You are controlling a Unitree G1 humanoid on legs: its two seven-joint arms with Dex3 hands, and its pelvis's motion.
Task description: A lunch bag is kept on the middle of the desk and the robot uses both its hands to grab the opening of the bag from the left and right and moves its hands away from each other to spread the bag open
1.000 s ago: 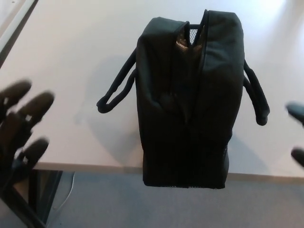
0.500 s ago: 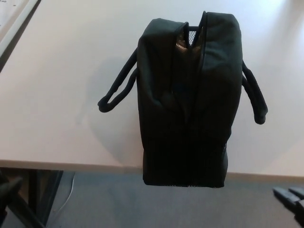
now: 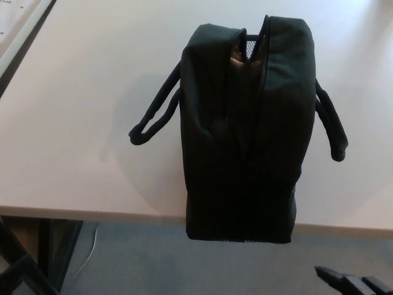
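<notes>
A black lunch bag (image 3: pixel 245 129) stands upright near the front edge of a pale table (image 3: pixel 80 123), its base overhanging the edge toward the camera. The top opening is pinched almost shut, with only a small gap at the far end showing a lighter lining and a patch of mesh. One loop handle (image 3: pixel 156 114) droops on the bag's left side, another (image 3: pixel 330 126) on its right. The robot's right hand (image 3: pixel 353 284) shows only as dark fingers at the bottom right, below the table edge and well apart from the bag; whether they are spread or clenched cannot be told. The left hand is out of view. The opening looks unspread. The risk lies in the bag's perch: an uneven pull from either side, or a grab that catches a handle rather than the rim, could tip or drag it off the table.
</notes>
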